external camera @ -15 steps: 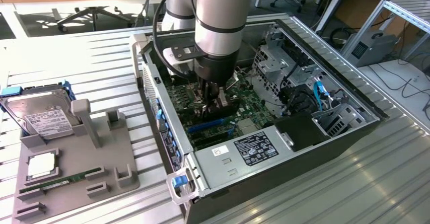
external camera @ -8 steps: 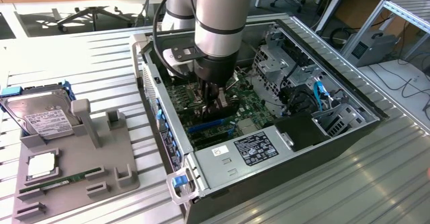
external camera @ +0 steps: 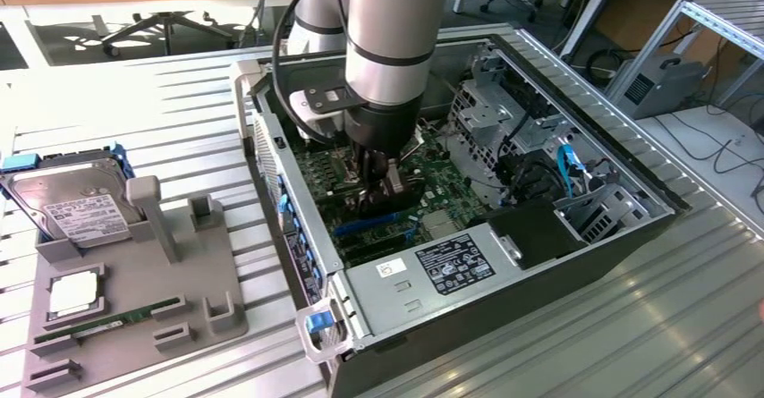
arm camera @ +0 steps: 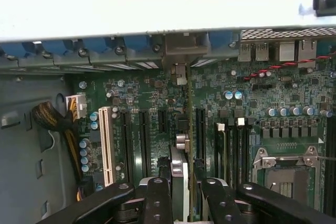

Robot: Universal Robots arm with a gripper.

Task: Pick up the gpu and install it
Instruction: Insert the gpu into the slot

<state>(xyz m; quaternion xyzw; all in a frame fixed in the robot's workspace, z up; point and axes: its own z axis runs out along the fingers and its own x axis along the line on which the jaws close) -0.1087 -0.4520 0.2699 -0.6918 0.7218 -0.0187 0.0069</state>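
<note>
Slatted metal table [external camera: 668,326] carries an open computer case [external camera: 621,161], where the vertical arm's gripper [arm camera: 182,192] pinches the gpu [arm camera: 181,129] edge-on over the motherboard [arm camera: 252,103].

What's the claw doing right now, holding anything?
Claw: closed on the gpu, which stands edge-on over the motherboard slots inside the open computer case.

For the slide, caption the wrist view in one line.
Claw holds the gpu edge-on over the motherboard slots inside the open computer case.
</note>
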